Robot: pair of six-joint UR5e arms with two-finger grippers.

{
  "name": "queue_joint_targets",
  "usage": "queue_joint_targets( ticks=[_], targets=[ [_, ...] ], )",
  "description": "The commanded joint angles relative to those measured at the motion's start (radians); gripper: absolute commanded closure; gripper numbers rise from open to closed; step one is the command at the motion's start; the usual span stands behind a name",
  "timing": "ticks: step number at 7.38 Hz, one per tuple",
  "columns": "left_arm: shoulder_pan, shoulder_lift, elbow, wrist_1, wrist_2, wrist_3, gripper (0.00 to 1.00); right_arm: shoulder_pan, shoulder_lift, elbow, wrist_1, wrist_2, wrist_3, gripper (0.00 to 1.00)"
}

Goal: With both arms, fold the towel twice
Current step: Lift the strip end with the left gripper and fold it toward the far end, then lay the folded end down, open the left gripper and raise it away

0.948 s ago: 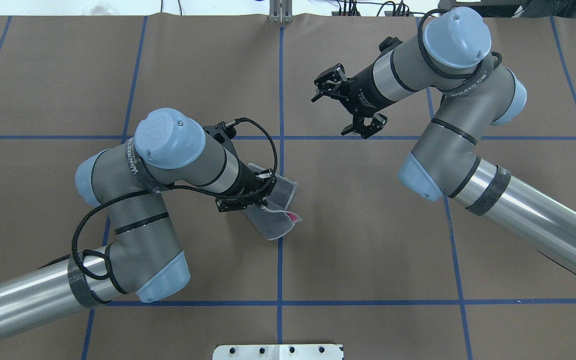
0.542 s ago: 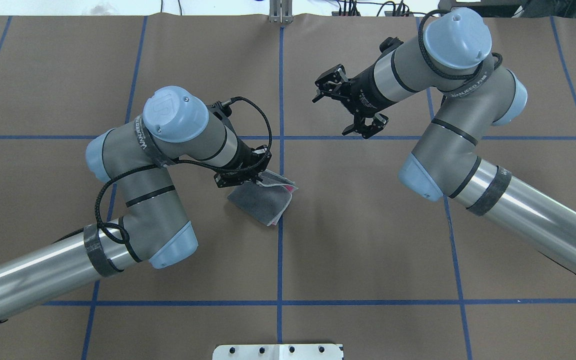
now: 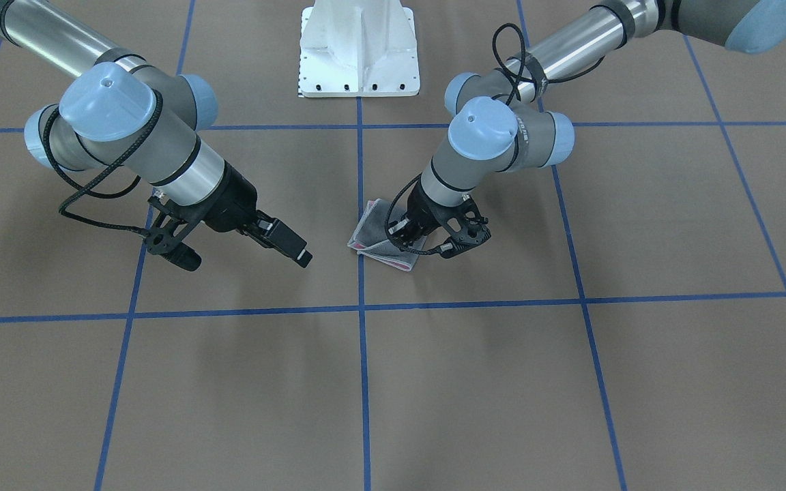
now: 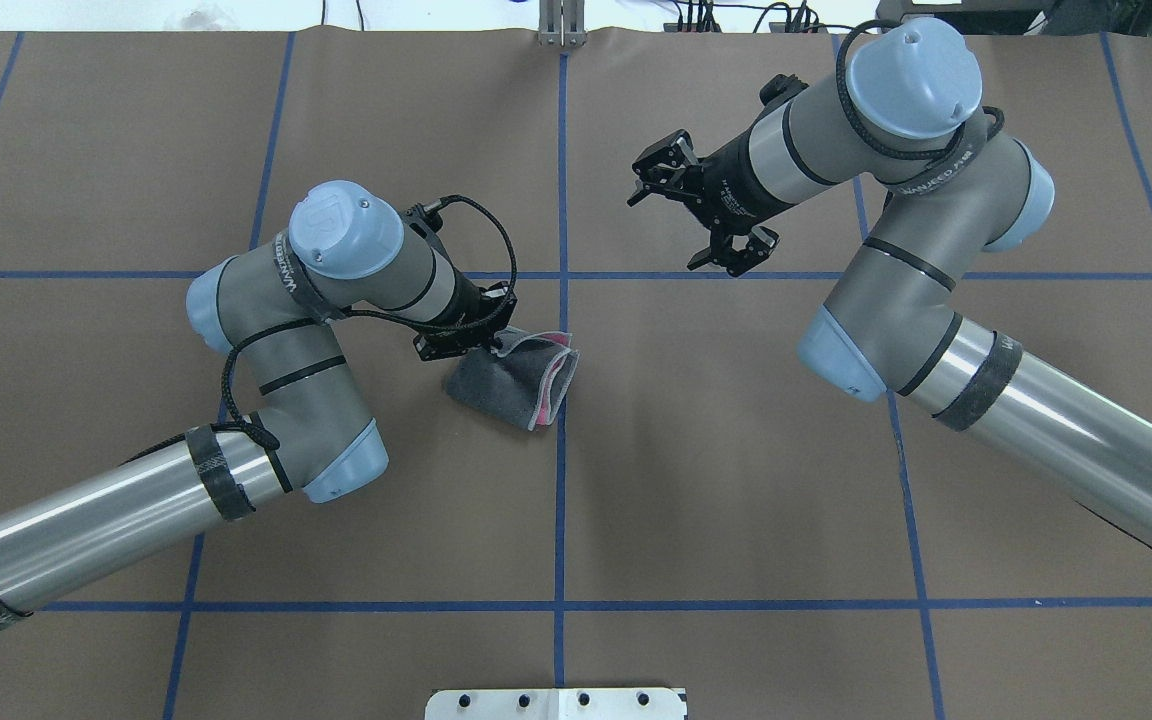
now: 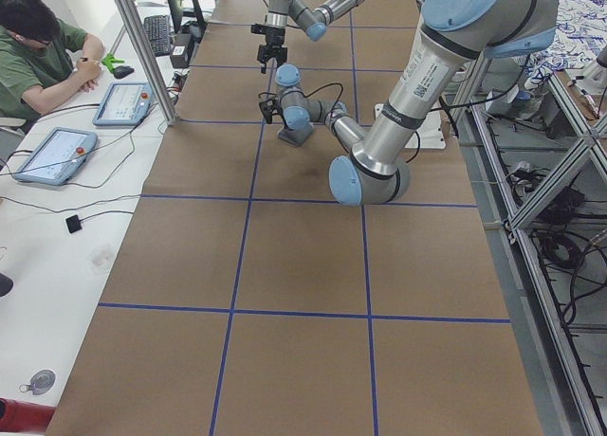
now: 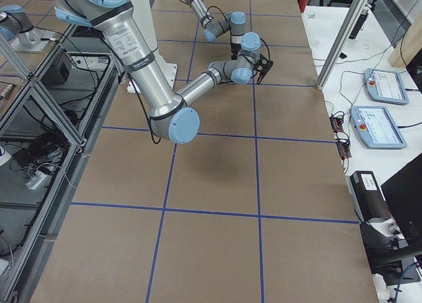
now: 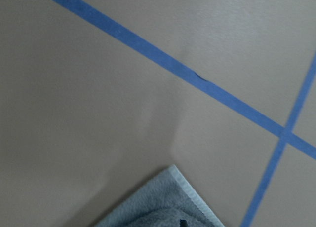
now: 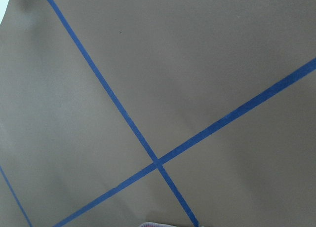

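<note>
Left fingers (image 4: 481, 335) pinch folded towel (image 4: 506, 385) edge; right fingers (image 4: 736, 252) spread.

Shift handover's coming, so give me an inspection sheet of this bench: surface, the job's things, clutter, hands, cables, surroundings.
Surface: brown paper mat lying flat, marked with a blue tape grid.
Job's things: towel folded, grey face up, pink showing along its open edge, beside the centre line.
Clutter: nothing seen.
Hands: left hand low at the towel's edge, apparently shut on it; right hand open, off the table, apart from the towel.
Cables: black cable loops free over the left wrist.
Surroundings: white pedestal base; a person seated beside tablets.
</note>
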Motion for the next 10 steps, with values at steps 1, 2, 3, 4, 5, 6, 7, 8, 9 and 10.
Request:
queue_joint_targets(
  ticks=[1,2,3,4,5,6,7,8,9,10],
  targets=[
    [-0.007,0.000,0.009,-0.012,0.000,-0.001,0.97,0.000,0.000,-0.005,0.002,0.000,-0.001,0.00],
    [-0.019,0.000,0.009,-0.013,0.000,-0.003,0.69,0.000,0.000,-0.005,0.000,0.000,-0.001,0.00],
    [-0.021,0.000,0.009,-0.025,0.000,-0.004,0.01,0.000,0.000,-0.005,0.002,0.000,-0.001,0.00],
    [-0.023,0.000,0.006,-0.027,0.000,-0.005,0.00,0.000,0.000,-0.005,0.002,0.000,-0.001,0.00],
    [-0.026,0.000,0.006,-0.027,0.000,-0.006,0.00,0.000,0.000,-0.005,0.002,0.000,-0.006,0.00],
    [-0.035,-0.002,0.005,-0.027,0.000,-0.017,0.00,0.000,-0.002,-0.005,0.002,0.000,-0.006,0.00],
    [-0.053,-0.014,0.003,-0.028,0.000,-0.030,0.00,0.000,-0.002,-0.005,0.000,0.000,-0.006,0.00],
    [-0.064,-0.019,0.003,-0.029,-0.002,-0.031,0.00,0.000,-0.002,-0.005,0.000,0.000,-0.006,0.00],
    [-0.069,-0.019,0.003,-0.029,-0.003,-0.031,0.00,0.000,-0.003,-0.005,0.000,0.000,-0.008,0.00],
    [-0.075,-0.026,0.005,-0.027,-0.003,-0.031,0.00,0.000,-0.006,-0.005,0.000,0.000,-0.014,0.00]
  ],
)
